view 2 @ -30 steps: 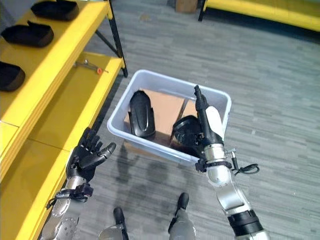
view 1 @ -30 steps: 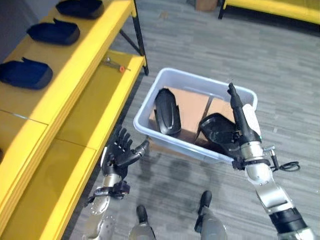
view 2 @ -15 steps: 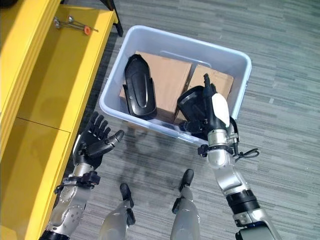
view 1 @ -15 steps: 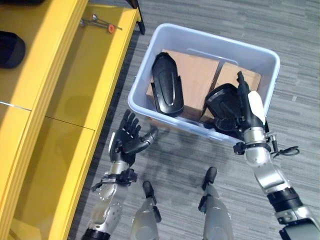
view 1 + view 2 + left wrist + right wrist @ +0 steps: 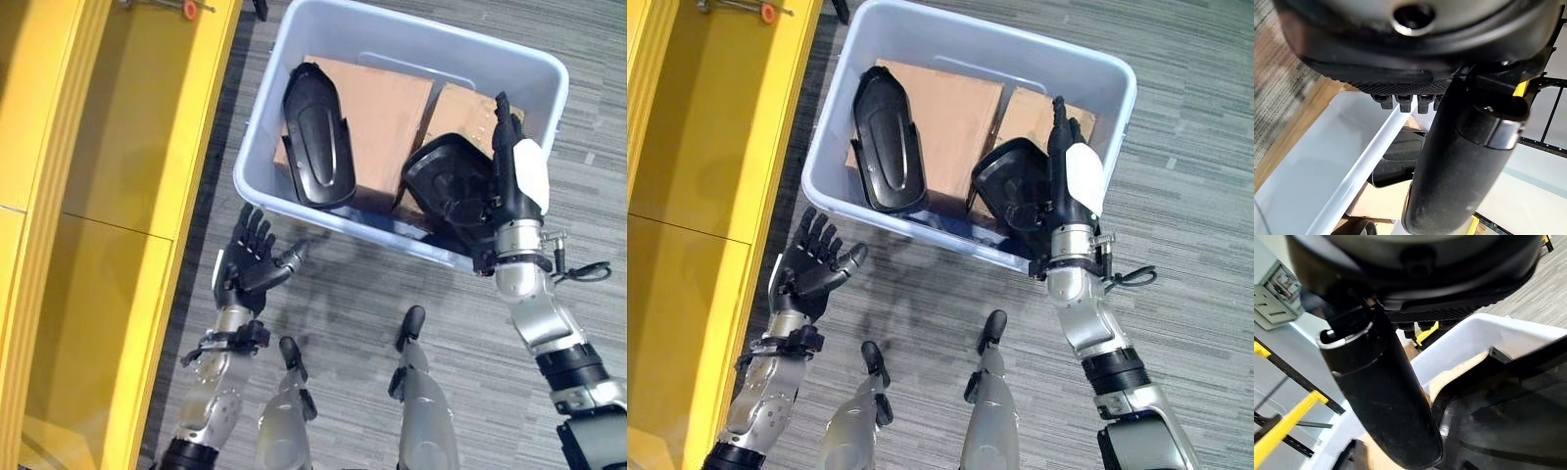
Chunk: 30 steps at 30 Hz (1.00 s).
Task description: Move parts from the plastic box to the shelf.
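Right robot hand (image 5: 517, 186) now deeper in plastic box (image 5: 294, 39)

Open top of plastic box (image 5: 263, 176); inside, two black parts (image 5: 318, 137) on cardboard (image 5: 382, 108), narrow gap btw.

Even, bright indoor light falls from overhead across the grey floor (image 5: 392, 284), with soft, faint shadows pooling just under the near wall of the plastic box (image 5: 549, 73). A mild sheen glints on the yellow shelf (image 5: 147, 127) and along the box rim. The black parts (image 5: 315, 137) read as dark shapes with soft highlights. In both wrist views the close dark hand bulk is slightly blurred, and a bright patch of glare washes the box wall.
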{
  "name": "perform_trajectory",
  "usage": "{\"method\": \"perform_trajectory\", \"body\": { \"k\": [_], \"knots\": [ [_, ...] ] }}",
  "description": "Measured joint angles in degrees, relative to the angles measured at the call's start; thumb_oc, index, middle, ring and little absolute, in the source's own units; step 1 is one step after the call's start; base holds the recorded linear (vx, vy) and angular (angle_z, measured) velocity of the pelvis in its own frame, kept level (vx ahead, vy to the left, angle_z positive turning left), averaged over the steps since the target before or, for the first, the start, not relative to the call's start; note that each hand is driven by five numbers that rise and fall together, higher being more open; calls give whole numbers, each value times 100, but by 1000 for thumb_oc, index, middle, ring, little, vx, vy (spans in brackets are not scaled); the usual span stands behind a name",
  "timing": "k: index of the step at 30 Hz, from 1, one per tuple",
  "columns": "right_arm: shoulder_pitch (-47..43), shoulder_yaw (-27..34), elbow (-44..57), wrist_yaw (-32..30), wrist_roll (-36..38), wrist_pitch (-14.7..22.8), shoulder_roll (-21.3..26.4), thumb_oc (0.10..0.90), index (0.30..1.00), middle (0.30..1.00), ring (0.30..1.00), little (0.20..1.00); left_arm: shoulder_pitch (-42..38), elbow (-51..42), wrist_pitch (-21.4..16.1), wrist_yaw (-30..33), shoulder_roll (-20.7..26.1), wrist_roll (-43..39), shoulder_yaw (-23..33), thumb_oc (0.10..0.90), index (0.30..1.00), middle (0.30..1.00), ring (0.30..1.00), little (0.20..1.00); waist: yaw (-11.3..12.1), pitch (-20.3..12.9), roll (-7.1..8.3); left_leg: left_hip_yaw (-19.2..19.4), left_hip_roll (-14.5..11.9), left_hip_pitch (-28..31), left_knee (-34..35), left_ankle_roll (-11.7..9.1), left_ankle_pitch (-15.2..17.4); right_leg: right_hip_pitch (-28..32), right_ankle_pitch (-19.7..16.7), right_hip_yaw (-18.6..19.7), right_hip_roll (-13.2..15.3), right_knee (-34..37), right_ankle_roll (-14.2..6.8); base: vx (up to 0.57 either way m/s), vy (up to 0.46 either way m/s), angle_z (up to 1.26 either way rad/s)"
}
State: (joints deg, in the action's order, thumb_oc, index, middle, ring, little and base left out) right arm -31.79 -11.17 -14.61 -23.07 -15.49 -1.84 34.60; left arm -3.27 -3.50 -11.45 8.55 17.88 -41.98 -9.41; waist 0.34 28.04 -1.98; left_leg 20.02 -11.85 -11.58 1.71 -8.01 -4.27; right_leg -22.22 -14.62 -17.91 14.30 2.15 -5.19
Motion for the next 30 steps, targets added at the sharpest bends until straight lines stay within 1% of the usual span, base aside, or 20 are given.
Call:
{"method": "perform_trajectory", "body": {
  "k": [2, 7, 11, 13, 16, 18, 19, 20, 26, 27, 30],
  "knots": [
    [-75, -88, -152, -10, 47, 3, -13, 900, 1000, 1000, 1000, 1000, 2, 3, -10, 9, 3, 0, 5, 900, 1000, 1000, 1000, 1000, 22, 14, 21, -12, 0, -72, 9, -14, -18, -66, -9, -8, 2, -1, 6, 0, 0, 0],
    [-75, -176, -158, -4, 161, 3, -103, 900, 1000, 1000, 1000, 1000, -9, 2, -12, 99, -2, 0, 3, 900, 1000, 1000, 1000, 1000, 24, 50, 22, -29, -1, -137, 16, -10, -31, -118, -12, -23, 4, -1, 8, -2, -2, 1],
    [-93, -393, -300, 68, 229, 13, -196, 900, 1000, 1000, 1000, 1000, -71, 2, -28, 220, -5, 1, -2, 900, 1000, 1000, 1000, 1000, 32, 60, 11, -174, 6, -310, 16, 0, -84, -175, -13, -172, 38, -1, 9, -20, -12, 15],
    [-146, -405, -578, 81, 287, 28, -232, 900, 1000, 1000, 1000, 1000, -108, 2, -30, 224, -7, 2, -10, 900, 1000, 1000, 1000, 1000, 139, 62, 9, -199, 8, -375, 16, 7, -100, -227, -21, -193, 46, -3, 19, -22, 2, 9],
    [-765, -495, -1620, 56, 511, 66, -276, 900, 1000, 1000, 1000, 1000, -123, 1, -139, 230, 7, 0, -7, 900, 1000, 1000, 1000, 1000, 188, 94, -5, -295, 36, -570, 14, 22, -163, -371, -35, -251, 94, -40, 30, -24, 1, 11],
    [-1085, -495, -1951, -6, 622, 108, -260, 900, 1000, 1000, 1000, 1000, -134, 2, -146, 233, 8, -1, -15, 900, 1000, 1000, 1000, 1000, 205, 152, -13, -333, 38, -627, 14, 24, -192, -389, -40, -292, 106, -51, 32, -27, 4, 11],
    [-1403, -529, -2308, -42, 755, 133, -215, 900, 1000, 1000, 1000, 1000, -153, 2, -147, 231, 28, -3, -75, 900, 1000, 1000, 1000, 1000, 287, 154, -15, -332, 45, -667, 14, 17, -208, -458, -43, -281, 116, -78, 36, -19, 7, 6],
    [-1592, -593, -2516, -50, 788, 128, -177, 900, 1000, 1000, 1000, 1000, -162, 2, -150, 231, 42, -10, -105, 900, 1000, 1000, 1000, 1000, 308, 161, -27, -340, 47, -684, 14, 21, -219, -466, -47, -288, 120, -79, 42, 0, 0, 0],
    [-2022, -842, -2934, 8, 959, 121, 55, 900, 1000, 1000, 1000, 1000, -178, 7, -161, 229, 121, -53, -168, 900, 1000, 1000, 1000, 1000, 425, 167, -34, -375, 94, -773, 19, 29, -243, -543, -59, -304, 170, -106, 41, 7, 16, 3],
    [-2164, -973, -3112, 11, 999, 122, 120, 900, 1000, 1000, 1000, 1000, -215, 12, -162, 230, 117, -53, -174, 900, 1000, 1000, 1000, 1000, 436, 167, -35, -377, 104, -796, 19, 38, -250, -560, -65, -308, 184, -106, 43, 52, 13, 6],
    [-2602, -1100, -3643, 140, 1031, 125, 221, 900, 1000, 1000, 1000, 1000, -255, 8, -219, 226, 137, -53, -179, 900, 1000, 1000, 1000, 1000, 475, 167, -35, -462, 105, -854, 36, 42, -281, -570, -68, -365, 188, -102, 44, -34, 13, 9]
  ]
}}
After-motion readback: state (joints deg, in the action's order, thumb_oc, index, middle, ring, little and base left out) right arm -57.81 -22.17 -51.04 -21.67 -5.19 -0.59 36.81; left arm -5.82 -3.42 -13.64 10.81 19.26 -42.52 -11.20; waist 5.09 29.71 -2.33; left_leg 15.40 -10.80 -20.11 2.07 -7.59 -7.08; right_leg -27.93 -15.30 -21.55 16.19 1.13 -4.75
